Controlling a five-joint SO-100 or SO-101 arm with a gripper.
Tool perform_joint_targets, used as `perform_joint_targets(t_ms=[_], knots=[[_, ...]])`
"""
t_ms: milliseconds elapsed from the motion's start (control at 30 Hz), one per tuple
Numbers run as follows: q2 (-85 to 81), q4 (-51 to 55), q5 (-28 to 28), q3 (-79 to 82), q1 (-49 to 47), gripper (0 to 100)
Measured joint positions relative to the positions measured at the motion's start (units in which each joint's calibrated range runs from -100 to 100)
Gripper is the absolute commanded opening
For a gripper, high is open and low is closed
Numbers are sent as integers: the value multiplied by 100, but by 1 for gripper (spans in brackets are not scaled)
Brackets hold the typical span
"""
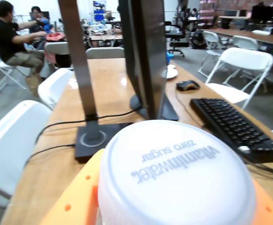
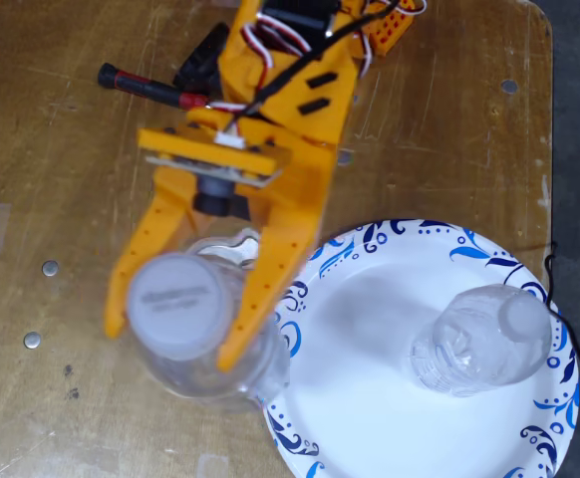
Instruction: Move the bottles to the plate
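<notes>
Fixed view: hand (image 2: 178, 342) grips the capped bottle (image 2: 180, 304) beside the plate (image 2: 370, 299); crinkled bottle (image 2: 479, 339) stands on it.

Wooden table (image 1: 113, 93) bearing monitor (image 1: 143, 51), black keyboard (image 1: 235, 124), mouse (image 1: 187, 85). White folding chairs (image 1: 239, 65) around. Grey floor (image 1: 14, 101). Seated person (image 1: 10, 40) at rear tables.

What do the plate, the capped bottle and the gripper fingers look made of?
Plate: probably matte white paper with a blue printed rim.
Capped bottle: clear, see-through plastic; its cap looks like opaque white plastic.
Gripper fingers: matte orange plastic, likely 3D-printed.
</notes>
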Motion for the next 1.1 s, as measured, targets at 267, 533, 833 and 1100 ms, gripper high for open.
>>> perform_joint_targets(t_ms=[267, 533, 833, 1100], knots=[[-688, -1268, -146, 2203, -492, 13], [-1367, -2068, -146, 3777, -620, 13], [-1393, -2519, -172, 4568, -893, 13], [-1166, -3566, -177, 4883, -1048, 13]])
